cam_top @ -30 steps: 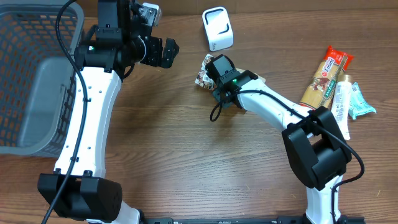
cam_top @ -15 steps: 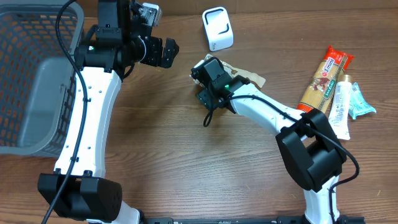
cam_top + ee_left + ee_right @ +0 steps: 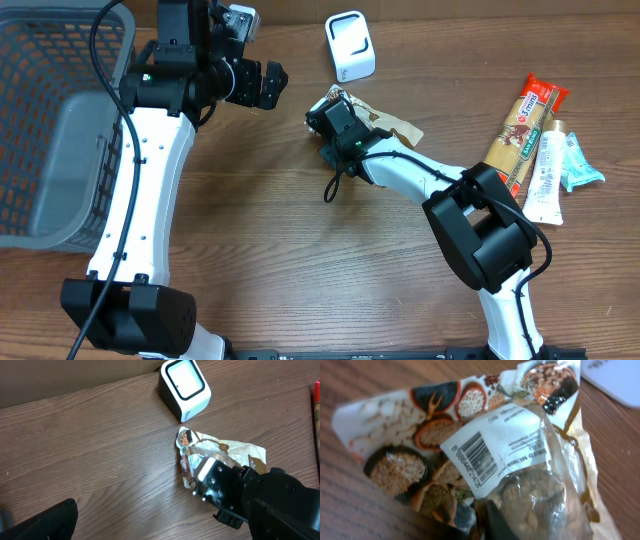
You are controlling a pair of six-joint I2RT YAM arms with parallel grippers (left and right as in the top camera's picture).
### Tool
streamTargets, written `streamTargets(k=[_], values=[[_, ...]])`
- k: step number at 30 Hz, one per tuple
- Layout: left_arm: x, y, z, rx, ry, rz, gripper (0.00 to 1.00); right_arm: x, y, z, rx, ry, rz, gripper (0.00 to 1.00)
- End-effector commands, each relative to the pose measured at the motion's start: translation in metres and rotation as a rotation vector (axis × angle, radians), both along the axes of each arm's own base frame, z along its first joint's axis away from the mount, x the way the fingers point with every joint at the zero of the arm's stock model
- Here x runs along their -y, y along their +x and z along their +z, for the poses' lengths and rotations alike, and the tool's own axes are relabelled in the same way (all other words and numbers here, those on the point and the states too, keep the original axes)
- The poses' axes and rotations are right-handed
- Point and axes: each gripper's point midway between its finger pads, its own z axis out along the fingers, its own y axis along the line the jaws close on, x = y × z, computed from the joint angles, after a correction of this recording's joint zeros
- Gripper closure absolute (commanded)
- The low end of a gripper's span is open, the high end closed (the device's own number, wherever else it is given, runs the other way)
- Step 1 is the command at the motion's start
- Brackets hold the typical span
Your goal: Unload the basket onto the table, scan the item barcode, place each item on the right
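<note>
Lying at upper centre just below the scanner (image 3: 350, 45), the bag (image 3: 395, 127) is clamped by the right gripper (image 3: 325, 112), the left gripper (image 3: 268, 85) is spread wide, and the barcode (image 3: 475, 460) is not yet presented.

A brown wood-grain bench (image 3: 270, 260) lies under soft, even light; a gray mesh basket (image 3: 30, 70) stands at its left.

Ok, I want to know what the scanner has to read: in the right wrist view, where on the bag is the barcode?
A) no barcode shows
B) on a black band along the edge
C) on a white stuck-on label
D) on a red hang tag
C: the barcode sits at one end of a white label stuck on the snack bag, facing the right wrist camera.
</note>
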Motion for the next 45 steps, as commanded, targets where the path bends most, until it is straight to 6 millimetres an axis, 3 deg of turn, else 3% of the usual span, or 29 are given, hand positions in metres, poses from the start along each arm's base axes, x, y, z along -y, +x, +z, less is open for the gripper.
streamTargets(k=[1,4,8,13,17,21,23,28,32,34,35,37,39,45], values=[[0.004,-0.002,0.011,0.032,0.008,-0.022,0.00,0.002,-0.001,-0.006,-0.012,0.020,-0.051,0.96],[0.004,-0.002,0.011,0.032,0.008,-0.022,0.00,0.002,-0.001,0.011,-0.004,0.065,-0.098,0.96],[0.004,-0.002,0.011,0.032,0.008,-0.022,0.00,0.004,-0.009,0.053,-0.003,0.137,-0.143,0.96],[0.004,-0.002,0.011,0.032,0.008,-0.022,0.00,-0.010,-0.050,0.123,-0.123,0.340,-0.053,0.96],[0.004,-0.002,0.011,0.032,0.008,-0.022,0.00,-0.021,-0.091,0.177,-0.315,0.617,-0.011,0.96],[0.004,-0.002,0.011,0.032,0.008,-0.022,0.00,-0.035,-0.122,0.205,-0.612,0.887,-0.019,0.96],[0.004,-0.002,0.011,0.032,0.008,-0.022,0.00,-0.033,-0.124,0.200,-0.722,0.943,-0.097,0.96],[0.004,-0.002,0.011,0.032,0.008,-0.022,0.00,-0.026,-0.116,0.152,-0.875,0.946,-0.245,0.96],[0.004,-0.002,0.011,0.032,0.008,-0.022,0.00,-0.024,-0.109,0.102,-0.951,0.912,-0.298,0.96],[0.004,-0.002,0.011,0.032,0.008,-0.022,0.00,-0.013,-0.098,0.071,-0.912,0.849,-0.338,0.96],[0.004,-0.002,0.011,0.032,0.008,-0.022,0.00,-0.005,-0.092,0.059,-0.889,0.820,-0.373,0.93],[0.003,-0.002,0.011,0.032,0.008,-0.022,0.00,0.017,-0.077,0.041,-0.818,0.763,-0.415,0.58],[0.004,-0.002,0.011,0.032,0.008,-0.022,0.00,0.042,-0.057,0.037,-0.740,0.740,-0.430,0.39],[0.004,-0.002,0.011,0.032,0.008,-0.022,0.00,0.069,-0.033,0.067,-0.654,0.733,-0.360,0.28]])
